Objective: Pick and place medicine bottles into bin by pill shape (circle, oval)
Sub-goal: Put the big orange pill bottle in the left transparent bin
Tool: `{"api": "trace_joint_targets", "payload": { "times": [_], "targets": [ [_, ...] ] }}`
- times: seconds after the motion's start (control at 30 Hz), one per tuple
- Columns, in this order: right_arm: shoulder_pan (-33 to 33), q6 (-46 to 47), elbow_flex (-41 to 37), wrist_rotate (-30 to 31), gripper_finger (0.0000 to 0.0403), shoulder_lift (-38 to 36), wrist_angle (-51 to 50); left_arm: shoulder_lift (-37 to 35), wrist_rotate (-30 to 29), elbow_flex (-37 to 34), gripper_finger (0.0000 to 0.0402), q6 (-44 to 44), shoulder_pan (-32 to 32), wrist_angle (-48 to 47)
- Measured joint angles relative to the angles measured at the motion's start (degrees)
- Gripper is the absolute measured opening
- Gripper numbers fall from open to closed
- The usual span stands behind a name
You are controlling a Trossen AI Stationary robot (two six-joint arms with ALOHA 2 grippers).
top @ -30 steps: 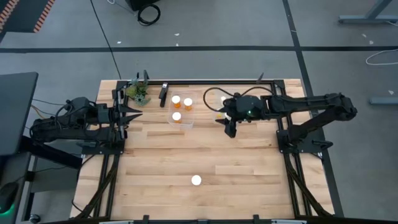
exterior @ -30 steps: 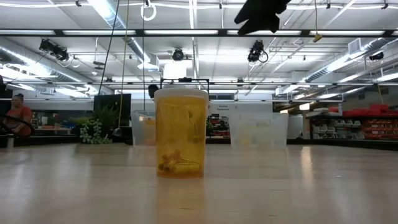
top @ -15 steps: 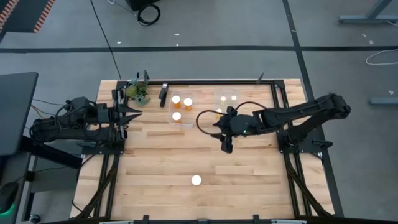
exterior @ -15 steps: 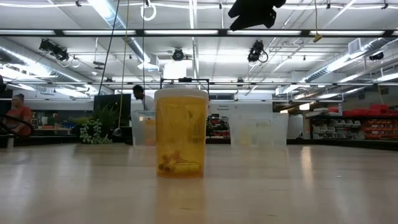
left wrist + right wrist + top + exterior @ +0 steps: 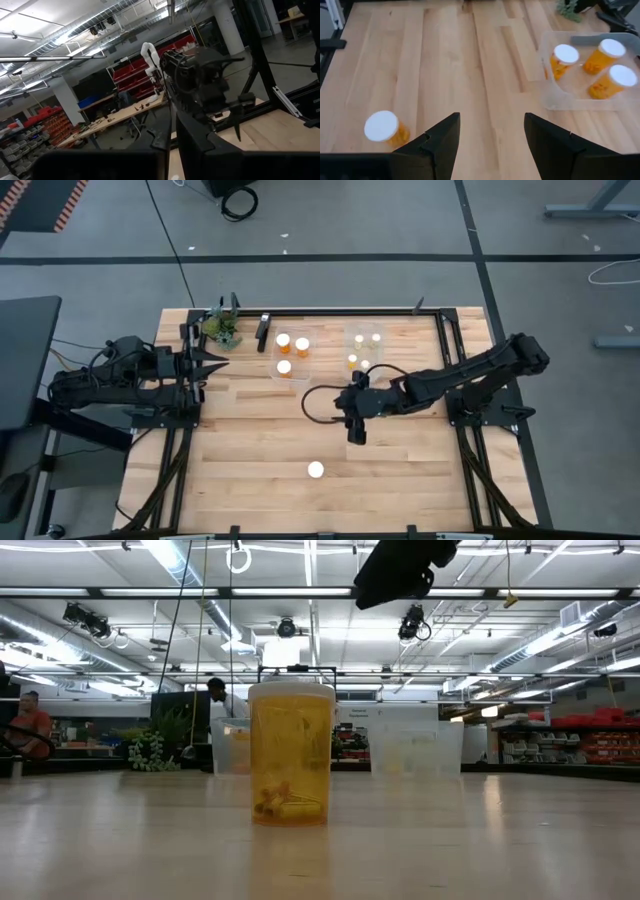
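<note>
One orange medicine bottle with a white cap [image 5: 316, 470] stands upright on its base alone on the wooden table, near the front edge; it fills the middle of the low view [image 5: 291, 755]. My right gripper [image 5: 357, 436] hangs open and empty above the table, behind and to the right of that bottle; in the right wrist view [image 5: 492, 145] the bottle [image 5: 383, 128] lies beside its fingers. My left gripper [image 5: 218, 363] waits shut at the table's left edge, raised. A clear bin [image 5: 273, 370] at the back holds three orange bottles [image 5: 600, 55]. A second clear bin [image 5: 348, 330] to its right holds several small pale bottles.
A small green plant [image 5: 222, 328] and a dark upright object [image 5: 263, 330] stand at the far left by the bins. A black metal frame [image 5: 450, 370] runs along the table's sides and back. Bare wood lies around the lone bottle. A person [image 5: 222, 698] shows in the room behind.
My right gripper has left the bin at the back right, travelling toward the table's near edge and to the left, sinking as it goes, toward the lone orange bottle. Its fingers have stayed open and empty. The bottles have not moved.
</note>
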Motion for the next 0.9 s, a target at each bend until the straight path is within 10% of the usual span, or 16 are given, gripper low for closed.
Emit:
{"api": "trace_joint_targets", "payload": {
  "times": [0.9],
  "targets": [
    [4.71, -4.65, -0.02, -2.52, 0.0280, 8.55, 4.78, 0.00, -0.02, 0.00, 0.0033, 0.11, -0.01, 0.08]
  ]
}}
